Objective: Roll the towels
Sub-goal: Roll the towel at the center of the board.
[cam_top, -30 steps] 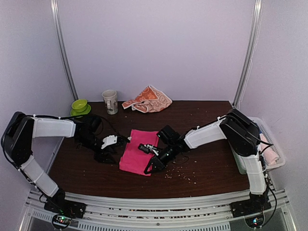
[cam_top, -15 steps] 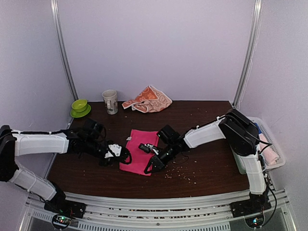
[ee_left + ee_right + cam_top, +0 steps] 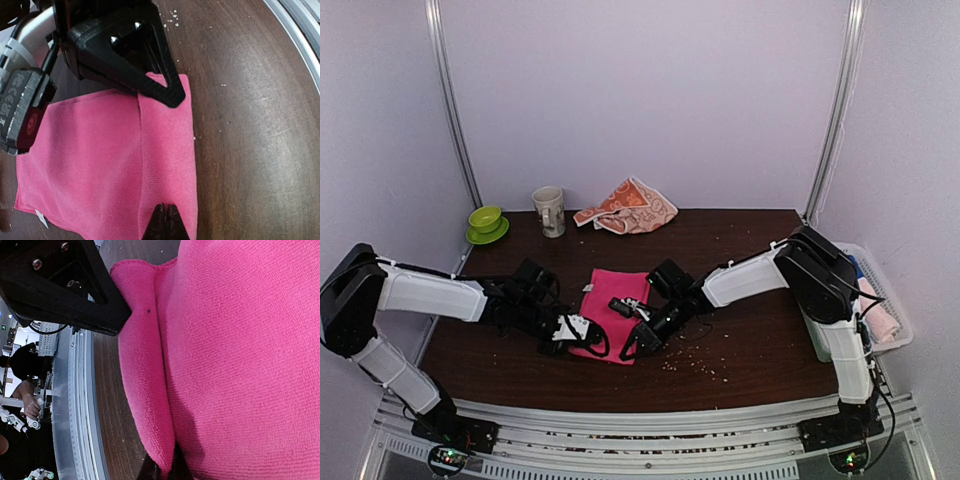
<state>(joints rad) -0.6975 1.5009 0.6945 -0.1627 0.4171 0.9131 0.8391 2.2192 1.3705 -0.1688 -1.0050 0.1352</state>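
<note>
The hot pink towel [image 3: 618, 300] lies flat on the dark table, and its near edge is drawn up into a narrow fold [image 3: 167, 150]. My left gripper [image 3: 587, 336] is at the fold's left end, jaws pressed together on the cloth [image 3: 166, 214]. At the fold's right end, my right gripper [image 3: 632, 345] is shut with pink cloth pinched between its tips [image 3: 169, 467]. The orange-peach towel with white prints [image 3: 628, 208] lies crumpled at the back of the table, away from both arms.
A pale mug [image 3: 550, 210] and a green cup on a saucer [image 3: 486, 222] stand at the back left. A white basket [image 3: 892, 300] hangs off the table's right side. Crumbs [image 3: 695, 362] dot the wood near the front rail [image 3: 640, 415].
My left arm has swung right and forward to the pink towel's near left edge and its jaws have closed there. The right arm has stayed put on the towel.
</note>
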